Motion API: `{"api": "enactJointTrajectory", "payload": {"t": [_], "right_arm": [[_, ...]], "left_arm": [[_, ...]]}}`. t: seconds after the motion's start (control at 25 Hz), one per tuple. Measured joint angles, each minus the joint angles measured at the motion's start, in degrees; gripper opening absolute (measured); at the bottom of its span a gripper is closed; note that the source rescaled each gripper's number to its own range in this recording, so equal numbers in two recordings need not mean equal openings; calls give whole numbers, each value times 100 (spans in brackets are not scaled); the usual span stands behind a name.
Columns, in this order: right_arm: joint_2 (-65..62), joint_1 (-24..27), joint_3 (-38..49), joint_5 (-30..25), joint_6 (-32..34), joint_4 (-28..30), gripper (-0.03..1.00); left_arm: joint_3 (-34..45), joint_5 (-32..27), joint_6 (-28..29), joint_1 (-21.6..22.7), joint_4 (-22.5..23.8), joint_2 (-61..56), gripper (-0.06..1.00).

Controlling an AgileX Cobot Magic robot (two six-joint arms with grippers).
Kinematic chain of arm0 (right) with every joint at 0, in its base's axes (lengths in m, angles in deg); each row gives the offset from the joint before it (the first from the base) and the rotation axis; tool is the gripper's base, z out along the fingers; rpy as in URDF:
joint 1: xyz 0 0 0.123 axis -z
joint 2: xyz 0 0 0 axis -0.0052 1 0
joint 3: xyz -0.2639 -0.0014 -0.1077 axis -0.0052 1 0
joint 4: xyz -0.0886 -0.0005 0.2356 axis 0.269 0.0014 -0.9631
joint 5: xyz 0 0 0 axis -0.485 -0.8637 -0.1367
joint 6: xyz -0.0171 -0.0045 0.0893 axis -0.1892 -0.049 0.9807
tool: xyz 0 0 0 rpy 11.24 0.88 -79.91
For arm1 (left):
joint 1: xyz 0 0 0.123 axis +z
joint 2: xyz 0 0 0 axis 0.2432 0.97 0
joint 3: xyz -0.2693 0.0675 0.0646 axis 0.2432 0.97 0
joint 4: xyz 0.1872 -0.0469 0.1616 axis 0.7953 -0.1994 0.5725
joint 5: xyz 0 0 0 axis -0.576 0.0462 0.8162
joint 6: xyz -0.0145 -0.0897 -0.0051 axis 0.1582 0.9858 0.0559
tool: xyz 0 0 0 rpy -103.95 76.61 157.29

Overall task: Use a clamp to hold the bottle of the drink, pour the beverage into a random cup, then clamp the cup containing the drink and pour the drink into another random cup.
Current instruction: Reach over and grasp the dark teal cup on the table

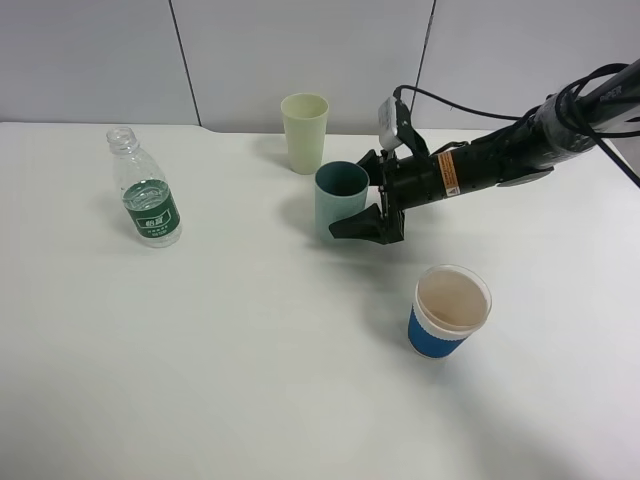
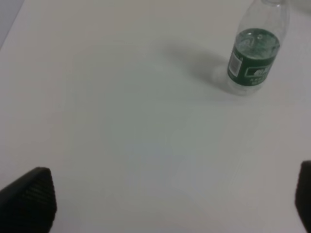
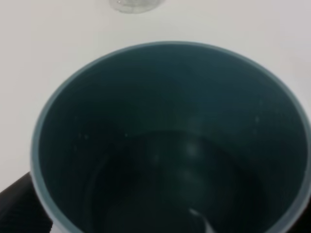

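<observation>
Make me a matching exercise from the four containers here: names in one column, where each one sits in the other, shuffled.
Things:
1. bottle
2. teal tumbler
3. pale yellow-green tumbler
4. blue-sleeved paper cup

Places:
A. between the fingers of the right gripper
B. nearest the front, on the right side
C. alone on the left of the table
D. farthest back, just behind the cup in the gripper

Pairs: 1-C, 2-A, 3-D, 4-B
</observation>
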Motion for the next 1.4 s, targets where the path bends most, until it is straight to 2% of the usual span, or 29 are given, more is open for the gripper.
{"api": "enactJointTrajectory", "payload": {"t": [0.24,0.88,1.4], "right_arm": [[372,0,-6,561,-442,-628,79],[733,-26,-12,639,-854,-1146,79],[777,-267,-12,639,-982,-1541,79]], "left_arm": [[0,0,0,0,0,0,100],[0,0,0,0,0,0,100],[0,0,0,0,-4,0,100]]}}
